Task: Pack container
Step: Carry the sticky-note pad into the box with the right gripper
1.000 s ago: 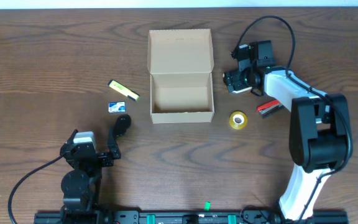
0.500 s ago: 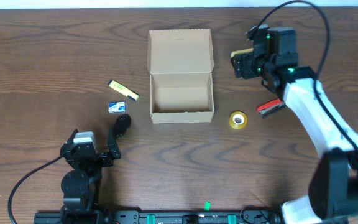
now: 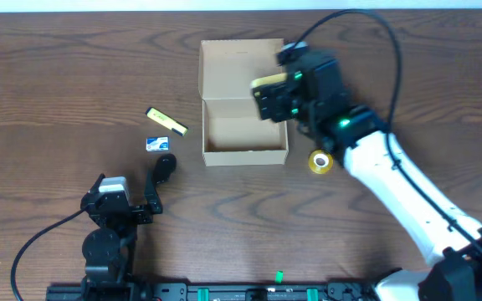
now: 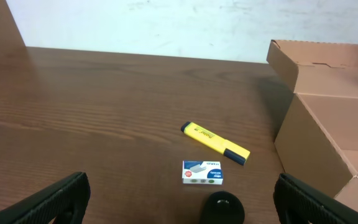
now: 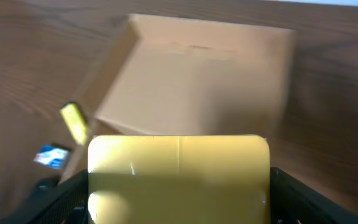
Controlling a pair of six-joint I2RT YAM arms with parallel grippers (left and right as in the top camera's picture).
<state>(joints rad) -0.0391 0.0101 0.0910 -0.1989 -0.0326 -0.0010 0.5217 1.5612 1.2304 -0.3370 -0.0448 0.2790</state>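
The container [image 3: 244,125] is a tan cardboard box, open, with its hinged flap lid [image 3: 243,65] lying flat behind it. My right gripper [image 3: 271,99] is shut on a flat yellow block [image 3: 267,83] and holds it above the box's right side. In the right wrist view the yellow block [image 5: 179,177] fills the space between the jaws [image 5: 179,208], with the open container [image 5: 197,81] below, blurred. My left gripper [image 3: 145,196] is open and empty at the front left; in its wrist view the fingers [image 4: 179,211] are spread wide, with the container's wall [image 4: 309,140] at the right.
A yellow highlighter [image 3: 166,121], a small blue-and-white staples box [image 3: 157,144] and a black round object [image 3: 164,167] lie left of the box. A yellow tape roll [image 3: 320,161] lies at the box's front right, next to my right arm.
My right arm has swung left from right of the box, carrying the yellow block, and now hangs over the box. The left arm has not moved.
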